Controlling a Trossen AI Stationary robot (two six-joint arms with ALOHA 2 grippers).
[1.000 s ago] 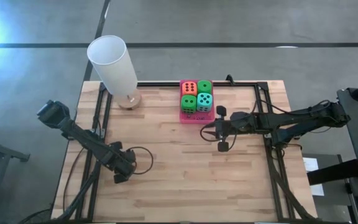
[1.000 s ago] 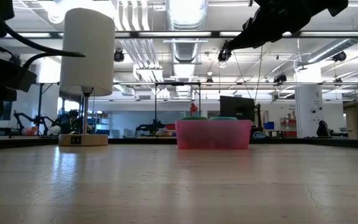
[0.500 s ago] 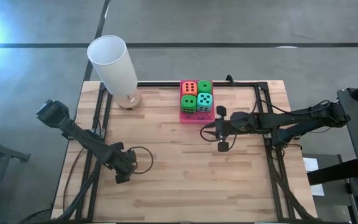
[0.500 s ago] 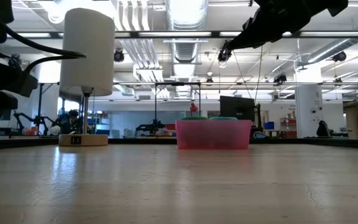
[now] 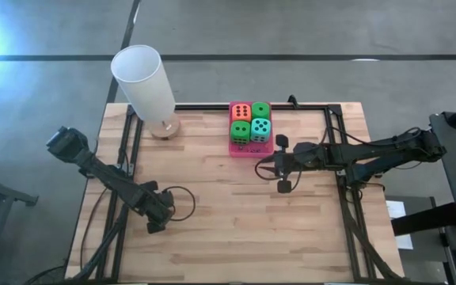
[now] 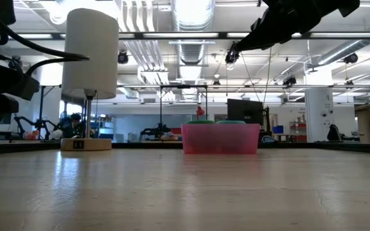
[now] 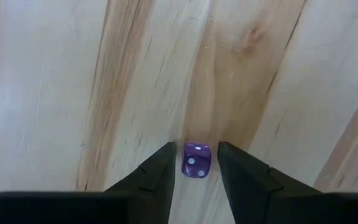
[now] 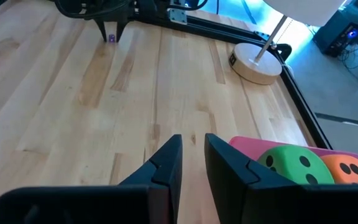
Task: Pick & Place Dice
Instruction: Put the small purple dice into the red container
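4 dice (image 5: 250, 123) in pink tray (image 5: 233, 147) | low view: walls hide them

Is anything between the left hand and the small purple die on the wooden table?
Nothing visible does. The small purple die lies on the wooden table between the left hand's open fingers, a slim gap each side.

Four dice (image 5: 250, 123) sit in a tray (image 5: 249, 148) (lamp (image 5: 146, 85) left).

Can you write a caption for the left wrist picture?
Left gripper straddles a tiny purple die on the wooden table.
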